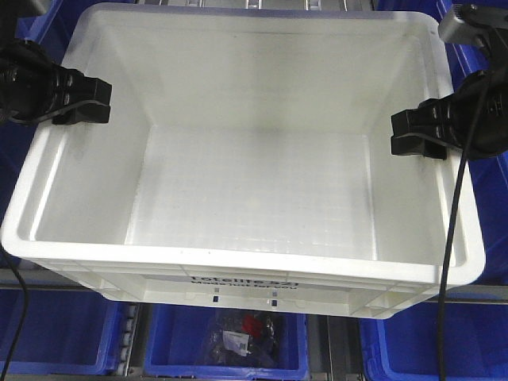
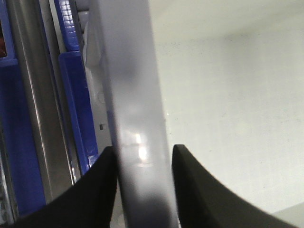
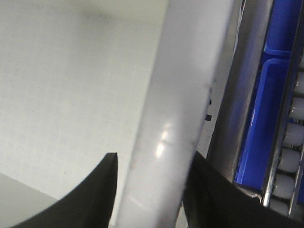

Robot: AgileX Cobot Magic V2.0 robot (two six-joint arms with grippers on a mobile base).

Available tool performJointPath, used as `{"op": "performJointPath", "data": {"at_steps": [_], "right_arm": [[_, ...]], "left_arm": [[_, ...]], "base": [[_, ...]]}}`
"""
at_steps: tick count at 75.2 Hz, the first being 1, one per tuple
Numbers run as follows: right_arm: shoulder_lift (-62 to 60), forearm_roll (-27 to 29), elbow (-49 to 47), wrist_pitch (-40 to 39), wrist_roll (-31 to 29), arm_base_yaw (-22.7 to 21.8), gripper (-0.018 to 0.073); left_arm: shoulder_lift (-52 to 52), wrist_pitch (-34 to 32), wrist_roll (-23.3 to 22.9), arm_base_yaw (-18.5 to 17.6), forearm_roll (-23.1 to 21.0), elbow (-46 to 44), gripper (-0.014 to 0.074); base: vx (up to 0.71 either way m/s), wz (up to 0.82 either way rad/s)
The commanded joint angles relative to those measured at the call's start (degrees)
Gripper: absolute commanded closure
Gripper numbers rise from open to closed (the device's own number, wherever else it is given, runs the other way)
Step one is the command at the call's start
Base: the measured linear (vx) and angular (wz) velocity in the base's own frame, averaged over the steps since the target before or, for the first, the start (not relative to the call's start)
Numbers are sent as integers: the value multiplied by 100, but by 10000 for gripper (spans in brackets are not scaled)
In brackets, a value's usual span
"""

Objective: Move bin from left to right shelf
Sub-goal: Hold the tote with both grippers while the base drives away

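Note:
The bin (image 1: 238,262) is a large white tote, empty inside, filling most of the front view, with black print on its near wall. My left gripper (image 1: 86,101) straddles its left rim, and my right gripper (image 1: 414,135) straddles its right rim. In the left wrist view the black fingers (image 2: 102,190) sit either side of the rim (image 2: 135,95), with the left gripper (image 2: 142,153) shut on it. The right wrist view shows the right gripper (image 3: 154,160) shut on the opposite rim (image 3: 185,95) the same way.
Blue bins (image 1: 226,345) sit on the level below, one holding a bag of small parts with a red piece (image 1: 252,323). More blue bins flank the tote at left (image 2: 76,104) and right (image 3: 266,114). A metal shelf rail (image 2: 28,95) and conveyor rollers (image 3: 294,135) run alongside.

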Motion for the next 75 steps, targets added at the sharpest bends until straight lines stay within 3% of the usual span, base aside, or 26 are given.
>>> {"op": "performJointPath", "data": {"at_steps": [1,75], "right_arm": [[-182,7,-203,-545,-104,-21,564],[-182,7,-203,-545,-104,-21,564]], "left_arm": [[-340,-311,265,-52,-446,-231,594],[-340,-311,265,-52,-446,-231,594]], "base": [[-12,6],[-11,-9]]}}
